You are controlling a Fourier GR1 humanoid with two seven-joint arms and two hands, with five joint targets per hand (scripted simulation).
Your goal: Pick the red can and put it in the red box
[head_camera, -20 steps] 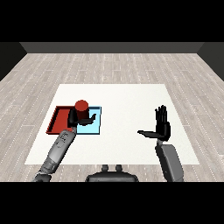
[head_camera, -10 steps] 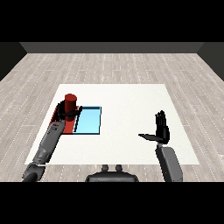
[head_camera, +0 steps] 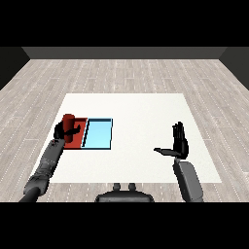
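Your left hand (head_camera: 64, 130) gripped the can (head_camera: 68, 121) over the red tray (head_camera: 78, 138), beside the blue tray (head_camera: 98, 134); your right hand (head_camera: 179, 144) hung open above the desk (head_camera: 146, 112).

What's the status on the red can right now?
Left robot hand curled round red can, over red tray. Right robot hand open, idle. Nothing in the way.

red can (head_camera: 68, 120): upright | over red tray (head_camera: 78, 141) | left hand's fingers (head_camera: 73, 130) curled round
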